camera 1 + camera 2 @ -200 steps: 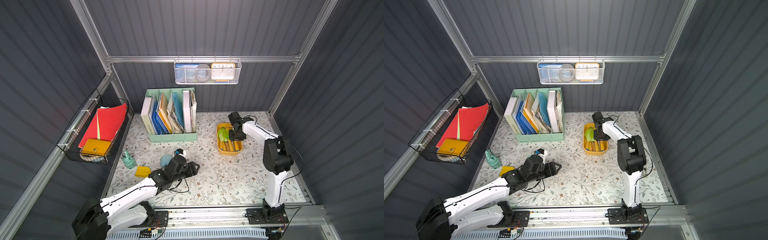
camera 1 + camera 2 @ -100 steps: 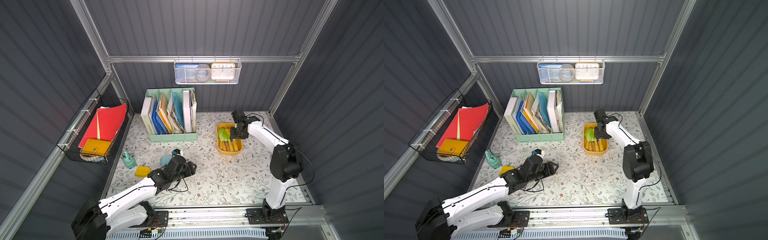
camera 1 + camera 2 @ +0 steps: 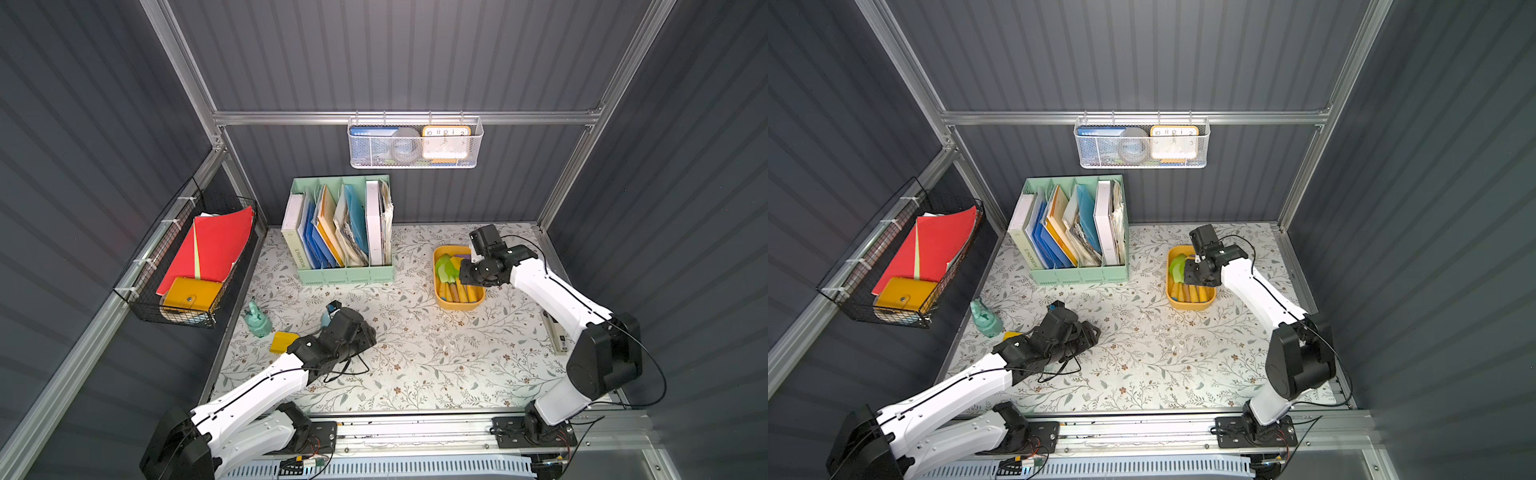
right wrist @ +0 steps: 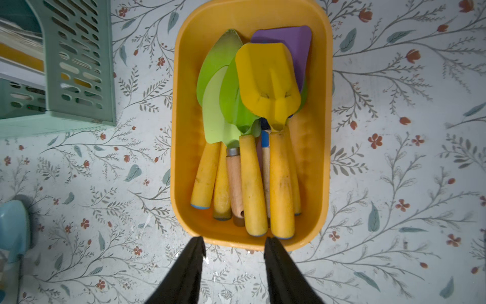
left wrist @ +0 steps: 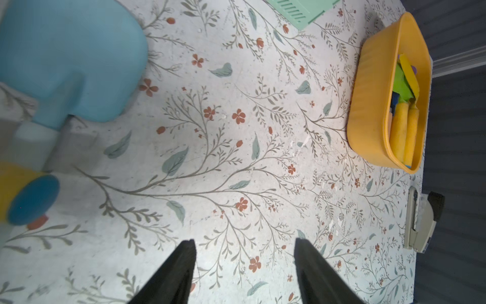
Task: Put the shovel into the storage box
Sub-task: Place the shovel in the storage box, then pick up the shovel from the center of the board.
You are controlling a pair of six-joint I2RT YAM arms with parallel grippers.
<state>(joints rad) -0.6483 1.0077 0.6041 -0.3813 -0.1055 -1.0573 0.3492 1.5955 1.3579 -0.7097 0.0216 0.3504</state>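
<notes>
Bare mat (image 3: 415, 353) beside packed storage box (image 3: 459, 305)

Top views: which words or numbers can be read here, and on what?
"10 11 12 1 2": orange-framed clock face in the white wire mesh basket.
"WORK…": spine of the pale book in the mint-green plastic file holder; later letters blurred.
White print on the blue item in the basket: too small.
Label on the grey stapler: too small.
</notes>
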